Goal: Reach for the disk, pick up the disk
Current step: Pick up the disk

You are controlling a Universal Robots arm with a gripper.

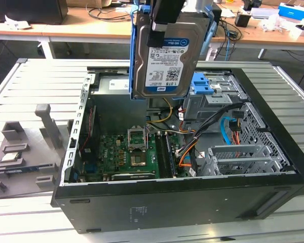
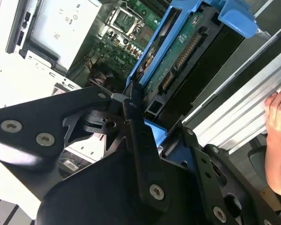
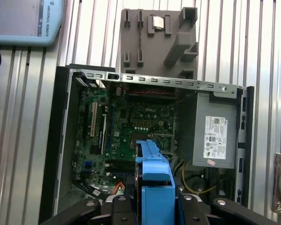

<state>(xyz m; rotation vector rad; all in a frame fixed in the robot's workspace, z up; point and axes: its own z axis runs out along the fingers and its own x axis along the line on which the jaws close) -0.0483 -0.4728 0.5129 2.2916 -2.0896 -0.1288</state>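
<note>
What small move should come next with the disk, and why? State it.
Probably a short, straight lift. The gripper is shut on the disk, which hangs on edge above the open computer case, its lower edge already over the case's rim. Cables lie just below, so rising before any sideways travel looks safest.

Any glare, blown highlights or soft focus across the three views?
Exterior view: even light, the disk label legible, held edge-up above the open computer case. Second wrist view: the power supply is blown out white, and the gripper parts up close are dark and soft. First wrist view: the slatted table is bright, the case interior dimmer, and the blue bracket is soft up close.
</note>
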